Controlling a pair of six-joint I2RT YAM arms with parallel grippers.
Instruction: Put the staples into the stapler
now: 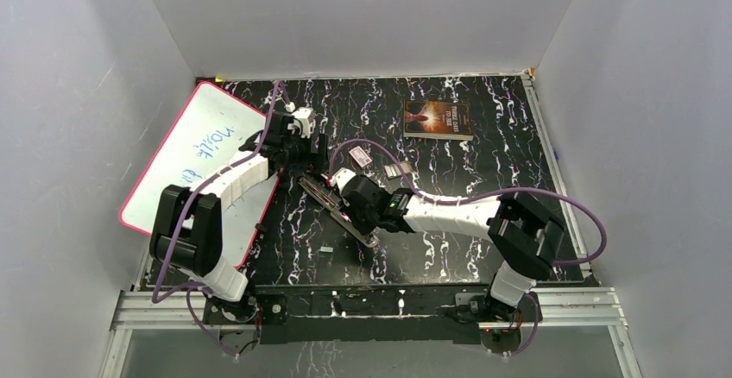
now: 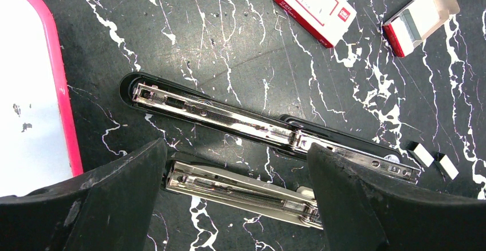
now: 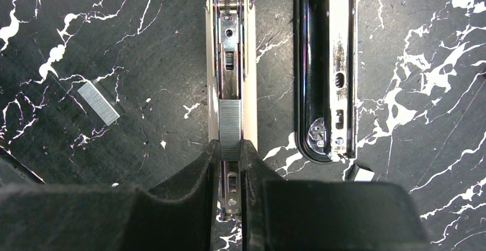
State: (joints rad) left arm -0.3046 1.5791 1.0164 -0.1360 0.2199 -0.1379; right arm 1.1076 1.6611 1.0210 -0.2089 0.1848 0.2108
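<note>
— Where's the strip [image 3: 230, 126]?
— Lying in the open channel of the stapler [image 3: 229, 62]. Its near end sits between the fingers of the right claw [image 3: 230, 148], which is pinched tight on it.
— And the left claw [image 2: 235, 159]?
— Spread wide above the stapler, holding nothing, with one finger toward each end of a chrome channel.
— Anything else around?
— Seen from the right wrist, a loose strip [image 3: 98, 102] lies on the table [image 3: 114, 33] at 9 o'clock of the claw, apart from it. A black and chrome bar [image 3: 326, 67] lies just beside the channel at 3 o'clock. From above, a red-and-white box [image 1: 361, 159] sits at 1 o'clock of the stapler and a whiteboard [image 1: 194, 154] at 9.
</note>
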